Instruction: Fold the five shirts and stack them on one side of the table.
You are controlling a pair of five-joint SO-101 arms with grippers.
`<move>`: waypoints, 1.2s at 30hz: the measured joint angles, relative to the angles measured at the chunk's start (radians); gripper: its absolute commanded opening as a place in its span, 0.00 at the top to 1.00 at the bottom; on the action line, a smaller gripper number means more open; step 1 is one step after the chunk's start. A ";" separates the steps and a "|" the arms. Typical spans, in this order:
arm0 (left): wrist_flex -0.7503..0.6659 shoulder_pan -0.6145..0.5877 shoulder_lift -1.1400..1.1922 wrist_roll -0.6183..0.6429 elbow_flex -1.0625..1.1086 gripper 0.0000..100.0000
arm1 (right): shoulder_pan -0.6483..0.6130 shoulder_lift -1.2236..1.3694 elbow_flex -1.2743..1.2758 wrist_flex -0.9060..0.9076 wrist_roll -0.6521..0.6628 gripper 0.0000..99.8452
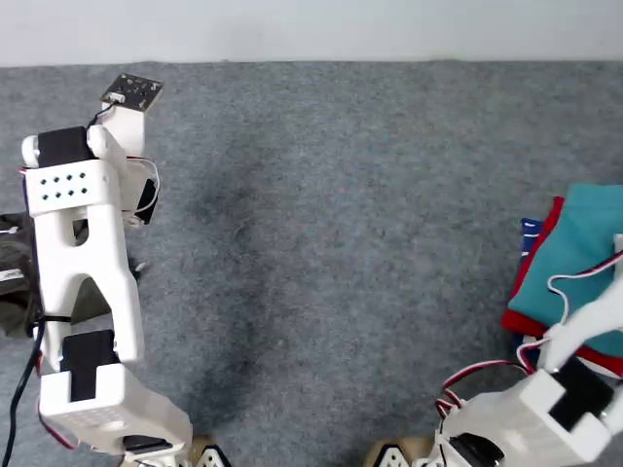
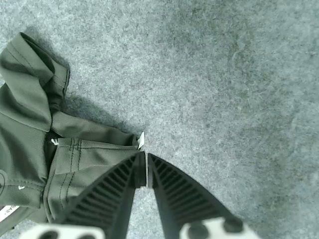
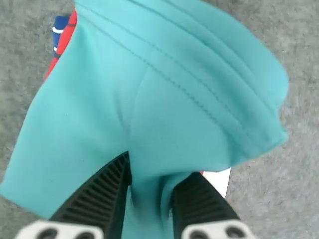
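Note:
A crumpled dark green shirt lies at the table's left edge, mostly under the left arm. My left gripper is shut, its tips right at the shirt's corner beside a small white tag; I cannot tell whether cloth is pinched. At the right edge sits a stack: a teal shirt on top, a red one and a blue one beneath. My right gripper is shut on a fold of the teal shirt, cloth bunched between its fingers.
Grey carpet-like table cover spreads between the two arms. The right arm with its red and white cables stands at the front right. A corner of white cloth peeks from under the teal shirt.

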 measured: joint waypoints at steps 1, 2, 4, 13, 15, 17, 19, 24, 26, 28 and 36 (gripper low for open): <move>0.000 0.000 0.000 0.000 0.000 0.98 | 0.003 0.000 0.000 -0.003 0.000 0.77; 0.000 0.000 0.000 0.000 0.000 0.98 | 0.009 0.000 0.000 -0.005 0.000 0.73; 0.000 0.000 0.000 0.000 0.000 0.98 | 0.025 0.000 0.000 -0.005 0.000 0.70; 0.000 0.000 -0.087 0.000 0.112 0.98 | 0.048 -0.098 0.000 -0.005 -0.017 0.85; 0.000 0.000 -0.132 0.000 0.157 0.98 | 0.046 -0.117 0.000 -0.005 -0.034 1.00; 0.000 0.000 -0.180 0.000 0.195 0.98 | 0.032 -0.121 0.000 0.014 -0.043 0.95; 0.000 0.000 -0.230 0.000 0.222 0.98 | 0.009 -0.121 0.000 0.066 -0.049 0.95; 0.000 0.000 -0.344 0.000 0.281 0.98 | -0.084 -0.121 0.000 0.269 -0.052 0.99; 0.000 0.000 -0.377 0.000 0.311 0.98 | -0.129 -0.121 0.000 0.350 -0.052 0.99; 0.000 -0.009 -0.400 0.000 0.341 0.98 | -0.157 -0.121 0.000 0.393 -0.052 0.99; 0.002 -0.184 -0.416 -0.009 0.354 0.98 | -0.193 -0.141 0.081 0.402 -0.054 0.99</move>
